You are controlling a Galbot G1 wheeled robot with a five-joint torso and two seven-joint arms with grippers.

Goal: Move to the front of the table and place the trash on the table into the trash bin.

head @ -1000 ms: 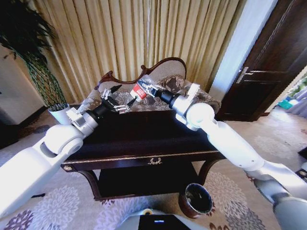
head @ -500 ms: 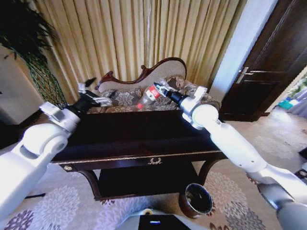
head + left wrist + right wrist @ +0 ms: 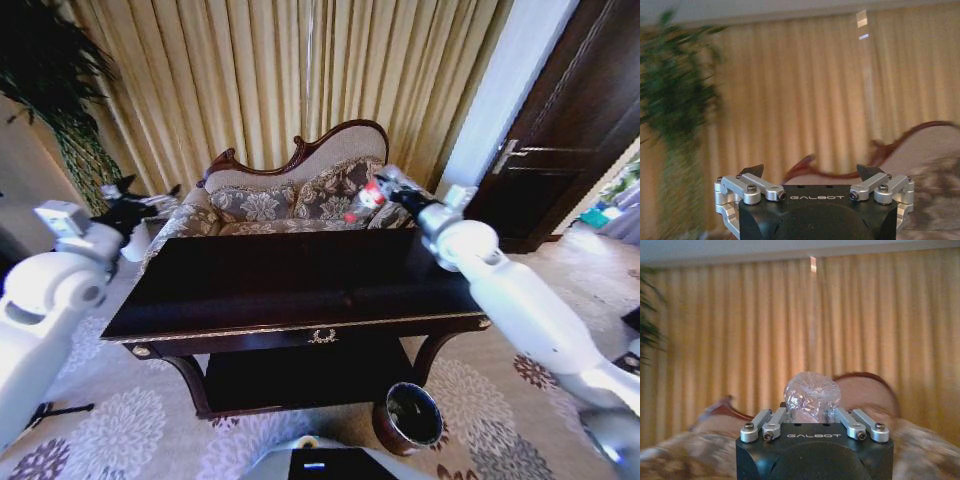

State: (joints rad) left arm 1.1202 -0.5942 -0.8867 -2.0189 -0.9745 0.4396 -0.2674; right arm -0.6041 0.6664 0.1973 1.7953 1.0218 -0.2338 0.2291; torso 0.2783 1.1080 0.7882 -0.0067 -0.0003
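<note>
I've got the bottle point(image 3: 362, 203) clamped in my right gripper point(image 3: 385, 192), up in the air above the far right part of the table point(image 3: 290, 280), with the sofa point(image 3: 300, 190) behind it. The bin point(image 3: 410, 417) sits low on the floor by the table's front right leg, well apart from where I'm holding, so the job now, as I judge it, is a long swing down and toward me: keep the squeeze firm, clear the table's edge, and only let go once the bottle hangs square over that dark opening. My left gripper point(image 3: 135, 205) is out past the table's left end, near the plant point(image 3: 60, 90), fingers spread and carrying nothing. The head view gives me the whole layout, bin and table together. My right wrist view gives what the head can't: the bottle's point(image 3: 812, 395) crumpled clear end sitting right between my fingers point(image 3: 767, 422), snug. The left wrist view confirms the gap between those fingers point(image 3: 752, 172) is bare.
</note>
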